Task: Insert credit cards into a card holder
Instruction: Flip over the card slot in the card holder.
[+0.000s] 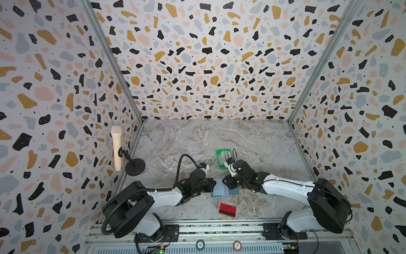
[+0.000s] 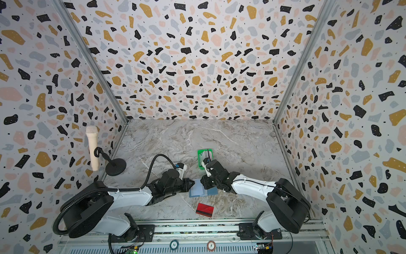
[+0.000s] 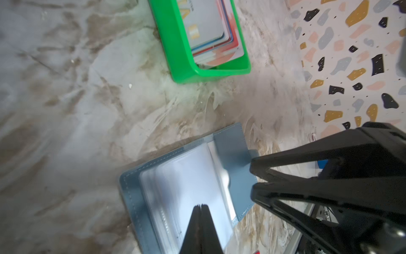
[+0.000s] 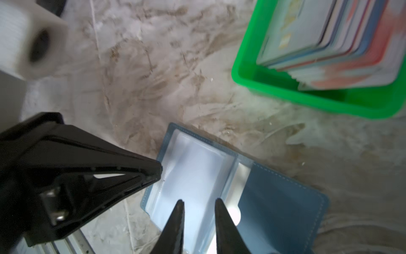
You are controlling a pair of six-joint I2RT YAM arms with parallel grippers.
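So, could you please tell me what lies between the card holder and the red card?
Nothing: bare marble tabletop separates the card holder from the red card, as both top views show.

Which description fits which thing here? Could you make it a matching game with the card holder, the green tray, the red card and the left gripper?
Things:
1. card holder
2. green tray
3. red card
4. left gripper

States:
a. jaws shut
b. lying alone, dark stripe up
c. spread open
d. holding a stack of cards

Pairs: 1-c; 2-d; 3-b; 4-a
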